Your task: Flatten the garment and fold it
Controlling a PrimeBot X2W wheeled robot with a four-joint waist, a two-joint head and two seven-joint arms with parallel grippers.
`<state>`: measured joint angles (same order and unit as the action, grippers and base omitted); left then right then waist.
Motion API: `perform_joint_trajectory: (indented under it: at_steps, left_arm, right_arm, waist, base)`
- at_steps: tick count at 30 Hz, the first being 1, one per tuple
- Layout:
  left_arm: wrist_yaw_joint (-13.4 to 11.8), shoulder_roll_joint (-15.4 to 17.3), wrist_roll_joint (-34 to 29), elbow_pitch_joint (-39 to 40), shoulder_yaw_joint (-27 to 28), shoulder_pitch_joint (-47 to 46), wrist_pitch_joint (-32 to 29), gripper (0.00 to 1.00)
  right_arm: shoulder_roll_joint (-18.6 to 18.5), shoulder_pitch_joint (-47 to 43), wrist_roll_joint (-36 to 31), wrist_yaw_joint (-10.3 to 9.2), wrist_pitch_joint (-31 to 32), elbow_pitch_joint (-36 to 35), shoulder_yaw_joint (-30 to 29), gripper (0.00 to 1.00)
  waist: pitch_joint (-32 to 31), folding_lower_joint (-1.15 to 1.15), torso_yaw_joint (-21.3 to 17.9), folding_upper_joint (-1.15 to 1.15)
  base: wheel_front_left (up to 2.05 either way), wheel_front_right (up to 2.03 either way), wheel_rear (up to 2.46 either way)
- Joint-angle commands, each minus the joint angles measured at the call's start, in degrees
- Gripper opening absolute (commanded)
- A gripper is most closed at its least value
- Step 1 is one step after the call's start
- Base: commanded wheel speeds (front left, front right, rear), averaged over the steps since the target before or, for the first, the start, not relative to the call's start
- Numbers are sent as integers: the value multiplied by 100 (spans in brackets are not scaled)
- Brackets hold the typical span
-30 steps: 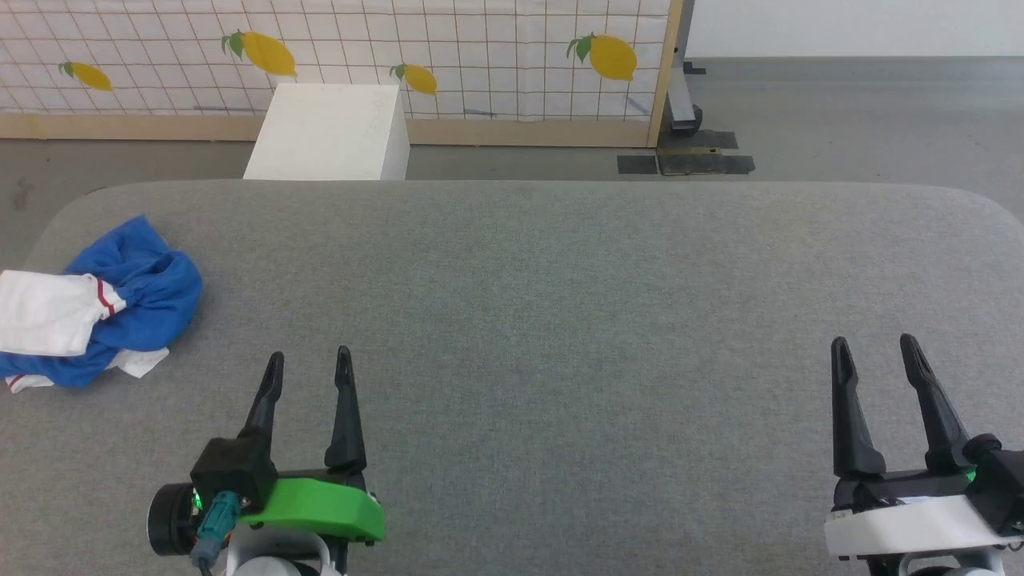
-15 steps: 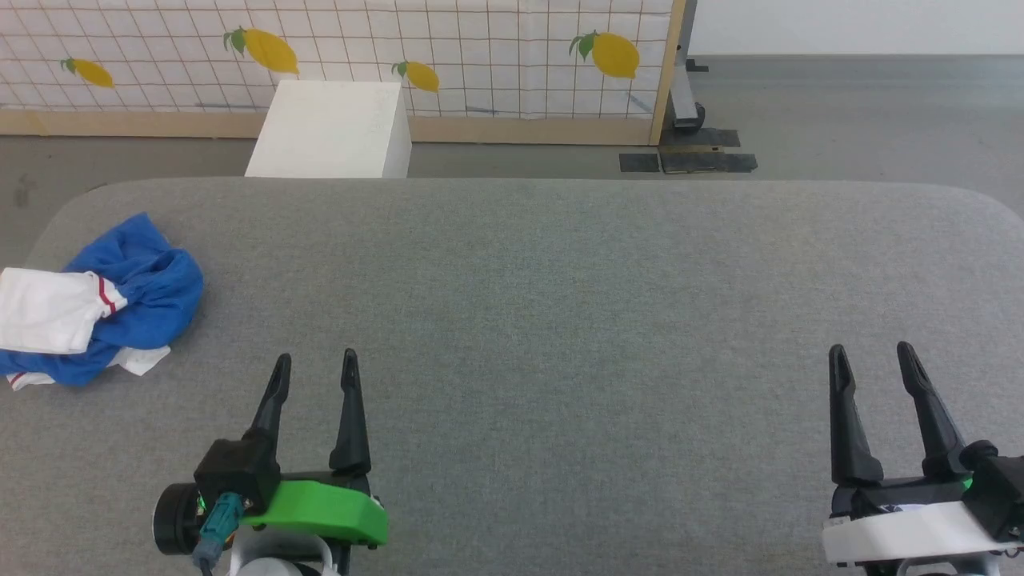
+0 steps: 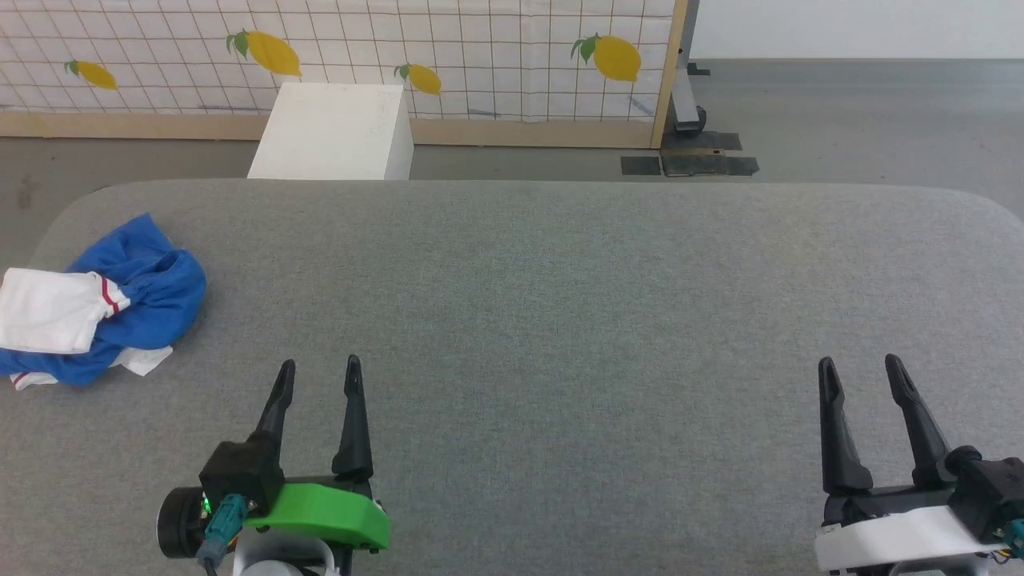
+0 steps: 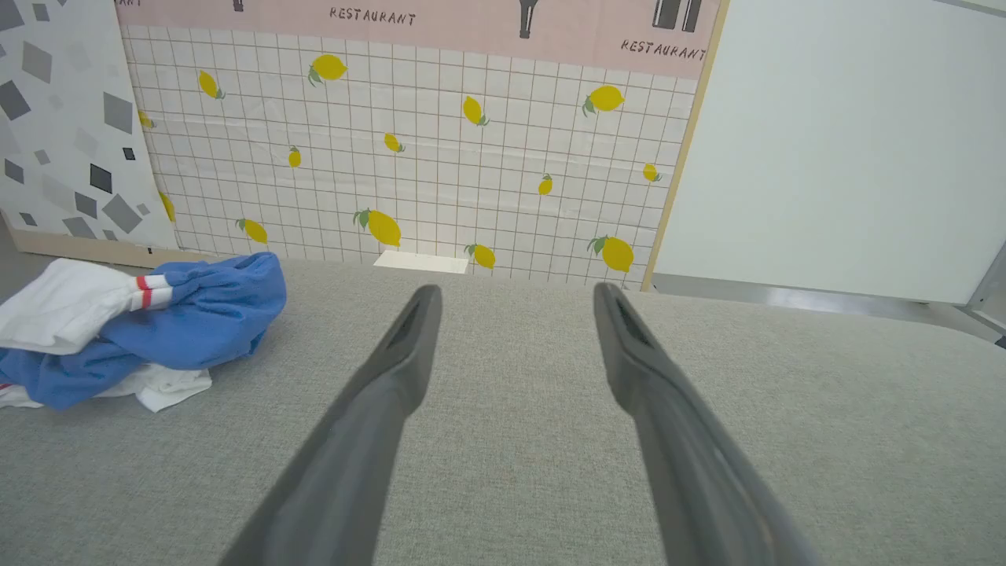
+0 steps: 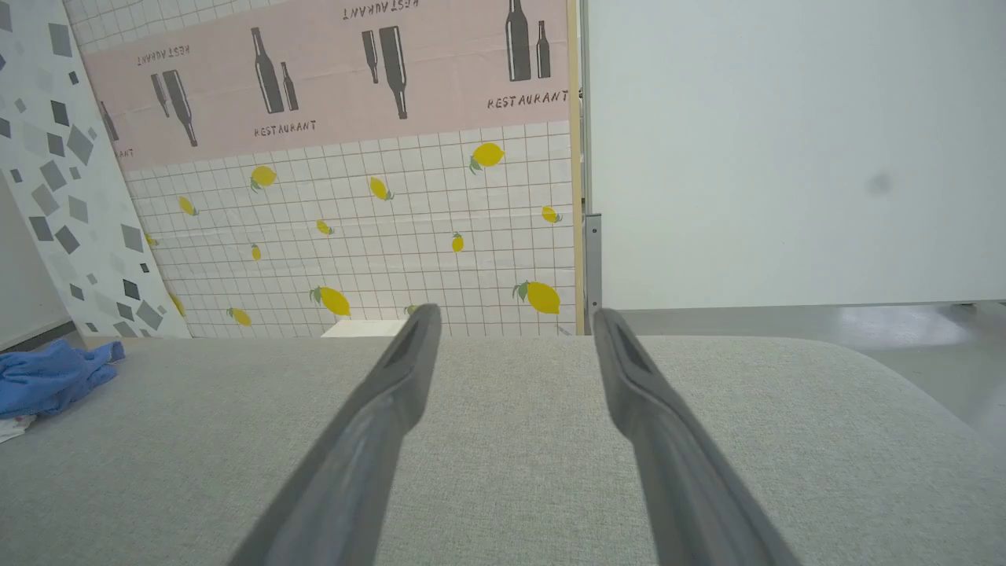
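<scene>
The garment (image 3: pixel 144 300) lies crumpled in a heap at the far left of the grey table (image 3: pixel 560 280): blue cloth with a white sleeve and red trim on top. In the left wrist view the garment (image 4: pixel 196 314) sits left of the fingers, and in the right wrist view the garment (image 5: pixel 47 377) is a blue bunch at the far left edge. My left gripper (image 3: pixel 318 370) hovers open near the table's front, right of the heap and apart from it. My right gripper (image 3: pixel 860 366) stands open at the lower right, with nothing between its fingers.
A white box (image 3: pixel 332 132) stands on the floor behind the table's far edge. Beyond it is a tiled lemon-print panel (image 3: pixel 448 48) with a wooden frame, and dark tape patches (image 3: pixel 688 164) on the floor.
Both grippers have stayed about where they were, still open. The view has shifted slightly; the garment lies as before.
</scene>
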<state>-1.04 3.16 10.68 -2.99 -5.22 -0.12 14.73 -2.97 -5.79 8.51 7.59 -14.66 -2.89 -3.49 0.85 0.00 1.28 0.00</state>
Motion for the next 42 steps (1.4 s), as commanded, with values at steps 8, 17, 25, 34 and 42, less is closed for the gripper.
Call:
perform_joint_trajectory:
  at_steps: [8,17,25,34,42]
  left_arm:
    - [-13,-28,12,-58,-14,-75,27,100]
    - [-32,-28,-14,-91,-27,-94,27,100]
    - [-25,-28,-61,-124,-15,-114,27,100]
    - [-44,-28,-83,-193,37,-179,27,100]
    - [-93,-28,-25,-233,117,-176,27,100]
  right_arm:
    - [10,-43,-63,-10,-34,106,38,100]
    - [10,-27,-88,-10,-34,145,44,100]
    - [10,-35,-89,-10,-34,158,47,100]
    - [10,-23,-133,-10,-34,131,75,100]
    - [10,-26,-185,-10,-34,109,100,100]
  waist:
    - [-11,0,-6,0]
    - [-2,0,-1,0]
    - [7,0,82,0]
    - [78,0,563,0]
    - [126,0,1200,0]
  base:
    - [0,0,0]
    - [0,0,0]
    - [0,0,0]
    - [0,0,0]
    - [0,0,0]
